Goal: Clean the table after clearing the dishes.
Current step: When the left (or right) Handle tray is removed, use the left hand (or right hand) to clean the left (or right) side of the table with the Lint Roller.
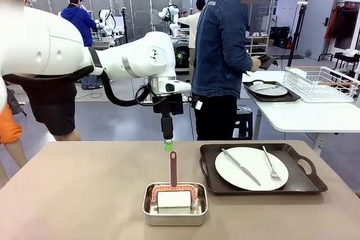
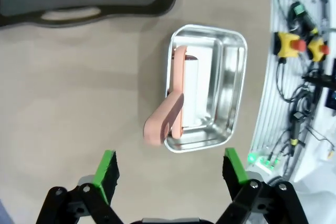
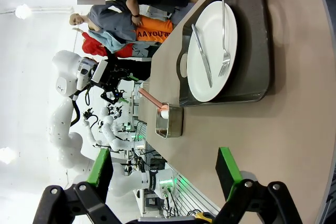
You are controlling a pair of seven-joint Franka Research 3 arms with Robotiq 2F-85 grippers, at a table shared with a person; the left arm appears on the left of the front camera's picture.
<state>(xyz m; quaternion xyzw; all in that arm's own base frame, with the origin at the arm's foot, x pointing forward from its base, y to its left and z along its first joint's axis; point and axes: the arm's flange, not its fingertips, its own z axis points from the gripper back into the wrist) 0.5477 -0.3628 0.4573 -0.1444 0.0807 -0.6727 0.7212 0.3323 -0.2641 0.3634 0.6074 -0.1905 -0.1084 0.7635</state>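
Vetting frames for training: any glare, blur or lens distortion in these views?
Front view: even light, sharp, faint shadow around the tray. Left wrist view: glare on the steel pan, pink brush handle slightly soft. Right wrist view: rolled sideways, table edge bows from the wide lens, background at picture left blown out white.

Steel pan (image 1: 175,211) holding pink-handled brush (image 1: 173,168), handle sticking up; wire rack (image 1: 322,84) on white side table (image 1: 304,117).

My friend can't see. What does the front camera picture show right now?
The robot's left gripper hangs above a pink-handled brush standing in a small steel pan on the beige table. To the right, a dark tray holds a white plate, knife and fork. A person stands at the far side.
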